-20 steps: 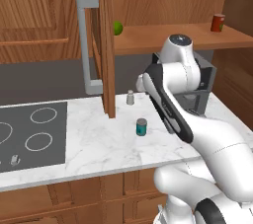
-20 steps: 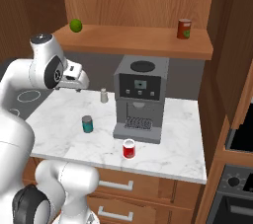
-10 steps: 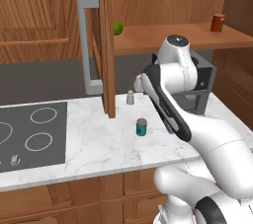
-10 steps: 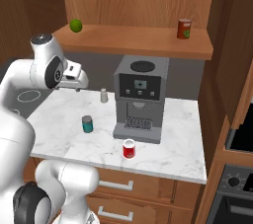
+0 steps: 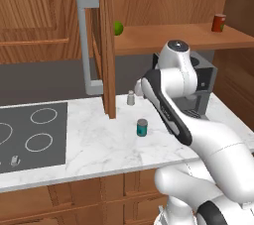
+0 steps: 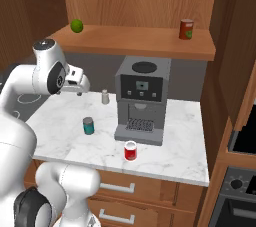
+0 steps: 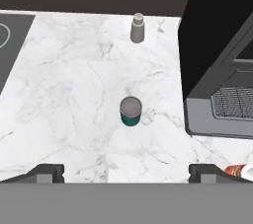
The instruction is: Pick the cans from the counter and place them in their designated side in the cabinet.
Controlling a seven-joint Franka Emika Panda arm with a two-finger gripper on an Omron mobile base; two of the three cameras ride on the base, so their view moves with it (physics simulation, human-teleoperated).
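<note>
A teal can [image 5: 142, 128] [image 6: 88, 125] stands upright on the marble counter [image 5: 89, 145], right of the hob. In the hand view the teal can [image 7: 131, 111] sits centred, well below my fingers. A red can [image 6: 130, 150] stands in front of the coffee machine; its edge [image 7: 238, 170] shows at the lower right. My gripper [image 6: 79, 90] [image 7: 126, 172] hangs open and empty above the counter, up-left of the teal can. The cabinet [image 5: 163, 38] is open, its door [image 5: 105, 45] swung out over the counter.
A lime [image 6: 76, 25] lies at the shelf's left end and a brownish-red can [image 6: 186, 29] stands at its right end. A grey shaker [image 6: 105, 96] stands near the back wall. The coffee machine [image 6: 141, 98] takes the counter's middle. The hob [image 5: 30, 135] lies left.
The arm has shifted slightly, and the hand has dipped a little toward the counter. The jaws stay open and the cans have not moved.
</note>
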